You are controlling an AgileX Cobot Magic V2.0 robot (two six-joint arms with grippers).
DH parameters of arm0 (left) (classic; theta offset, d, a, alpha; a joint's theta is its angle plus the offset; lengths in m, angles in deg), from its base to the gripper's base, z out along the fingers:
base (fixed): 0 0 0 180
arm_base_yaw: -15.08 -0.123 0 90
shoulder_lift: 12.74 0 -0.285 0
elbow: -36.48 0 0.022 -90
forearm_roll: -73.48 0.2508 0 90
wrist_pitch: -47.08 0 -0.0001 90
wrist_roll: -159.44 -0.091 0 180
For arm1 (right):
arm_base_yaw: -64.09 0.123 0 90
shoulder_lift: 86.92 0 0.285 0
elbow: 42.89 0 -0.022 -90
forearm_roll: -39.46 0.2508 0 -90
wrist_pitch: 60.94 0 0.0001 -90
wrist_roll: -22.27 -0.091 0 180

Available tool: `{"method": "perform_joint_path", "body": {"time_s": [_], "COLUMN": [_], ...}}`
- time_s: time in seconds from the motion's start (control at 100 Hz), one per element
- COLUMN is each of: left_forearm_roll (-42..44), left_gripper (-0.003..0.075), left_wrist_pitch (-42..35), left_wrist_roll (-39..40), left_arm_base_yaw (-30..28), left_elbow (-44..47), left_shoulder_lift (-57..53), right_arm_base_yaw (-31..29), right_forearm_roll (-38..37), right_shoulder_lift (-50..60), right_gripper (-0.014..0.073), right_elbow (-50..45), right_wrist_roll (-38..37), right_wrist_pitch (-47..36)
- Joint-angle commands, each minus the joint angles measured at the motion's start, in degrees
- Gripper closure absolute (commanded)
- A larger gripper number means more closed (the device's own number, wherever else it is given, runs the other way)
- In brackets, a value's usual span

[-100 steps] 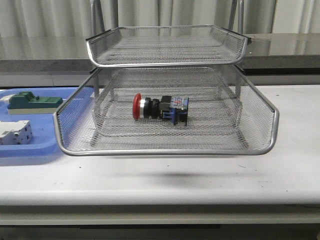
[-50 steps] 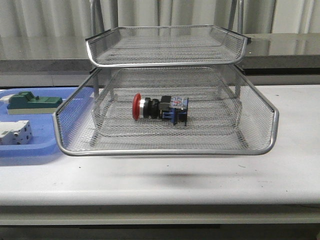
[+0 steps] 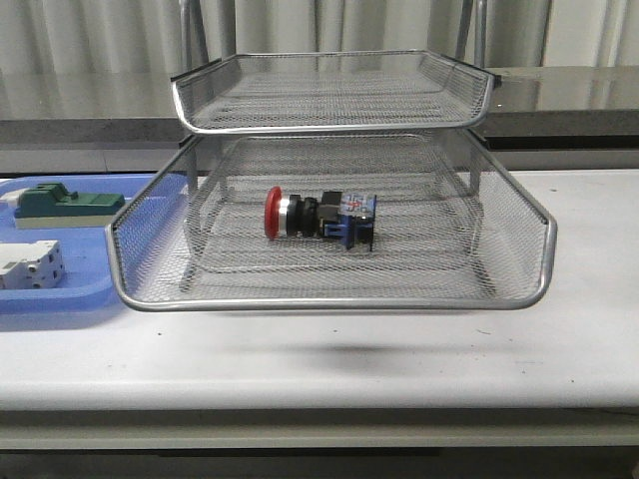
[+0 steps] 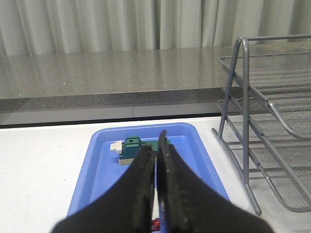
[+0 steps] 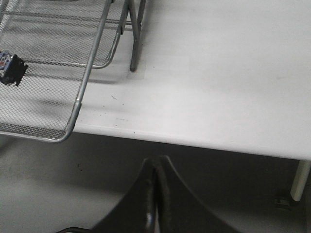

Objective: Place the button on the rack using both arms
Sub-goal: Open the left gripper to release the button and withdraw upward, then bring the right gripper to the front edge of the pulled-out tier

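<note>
1. The left end effector (image 4: pixel 156 145) is closed with nothing between its fingers, in front of the blue tray (image 4: pixel 102 167); the right end effector (image 5: pixel 154 167) is likewise closed and empty, past the table (image 5: pixel 218 73) edge.
2. The button (image 3: pixel 318 217) lies on its side in the rack (image 3: pixel 329 299), on the lower tier.
3. Left of the rack, the blue tray holds a green block (image 3: pixel 60 203) and a white block (image 3: pixel 32 265).

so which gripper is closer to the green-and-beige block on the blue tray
Left. The left gripper is in front of the blue tray, closer to the green-and-beige block; the right gripper is out past the table edge, beside the rack.
</note>
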Motion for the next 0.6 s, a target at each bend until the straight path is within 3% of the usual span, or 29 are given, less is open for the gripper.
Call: {"method": "perform_joint_path", "body": {"time_s": [0.0,0.33,0.5,0.59], "left_forearm_roll": [-0.47,-0.47,-0.47,-0.47], "left_gripper": [0.074,0.074,0.074,0.074], "left_wrist_pitch": [-4.37,-4.37,-4.37,-4.37], "left_wrist_roll": [0.45,0.45,0.45,0.45], "left_arm_base_yaw": [-0.14,-0.14,-0.14,-0.14], "left_elbow": [-1.62,-1.62,-1.62,-1.62], "left_shoulder_lift": [0.38,0.38,0.38,0.38], "right_arm_base_yaw": [-0.29,-0.29,-0.23,0.2], "right_forearm_roll": [0.22,0.93,6.76,10.56], "right_shoulder_lift": [0.07,0.07,-0.69,-2.99], "right_gripper": [0.0664,0.0664,0.0664,0.0664], "right_elbow": [1.92,1.92,1.92,2.04], "right_wrist_roll": [0.1,0.1,0.33,4.14], "right_wrist_pitch": [-2.93,-3.28,-7.32,-8.2]}}
